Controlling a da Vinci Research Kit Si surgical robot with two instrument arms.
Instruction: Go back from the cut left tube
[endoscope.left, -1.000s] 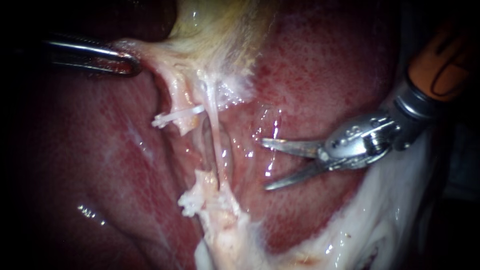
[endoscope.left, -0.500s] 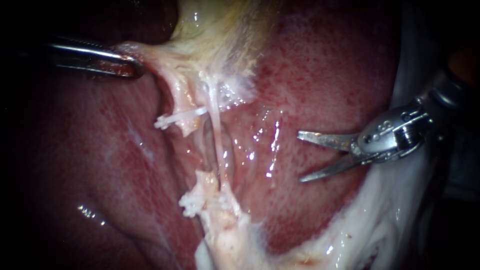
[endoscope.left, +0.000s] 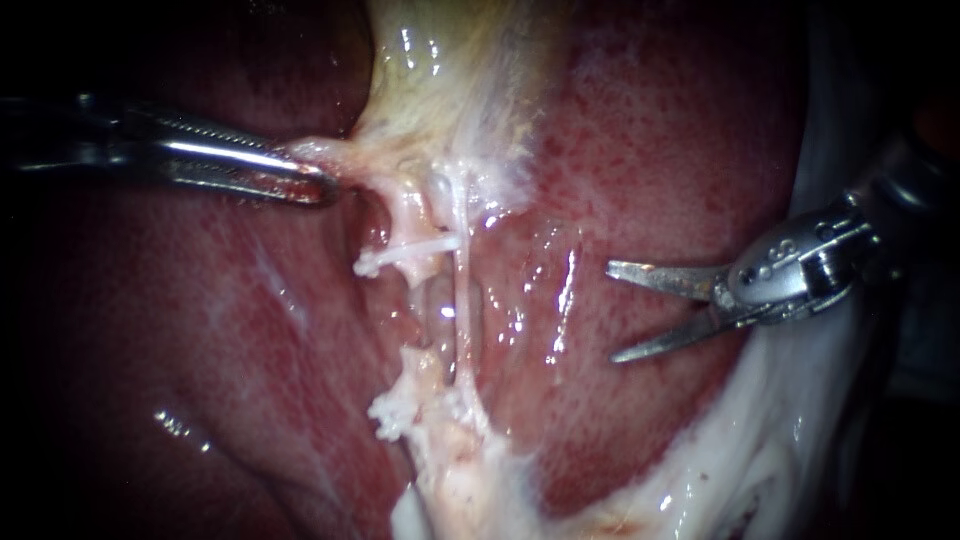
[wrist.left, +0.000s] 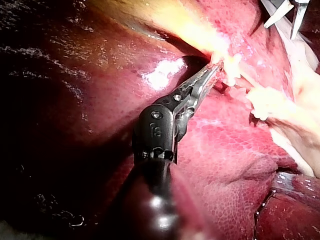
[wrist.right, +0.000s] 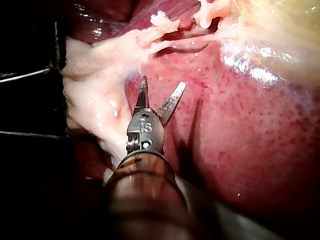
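A surgical lab bench: glistening liver (endoscope.left: 200, 330) and pale gallbladder (endoscope.left: 450, 70), worked by steel left instrument (endoscope.left: 320, 187) and right instrument (endoscope.left: 612, 312).

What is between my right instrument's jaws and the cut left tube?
Ahead of the right instrument, the endoscope view shows glistening bare liver, then the thin uncut tube beside the cut left tube.

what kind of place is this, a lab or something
Probably a surgical practice bench: a bare liver and gallbladder, with the left instrument gripping pale tissue and the right instrument, jaws open, nearby.
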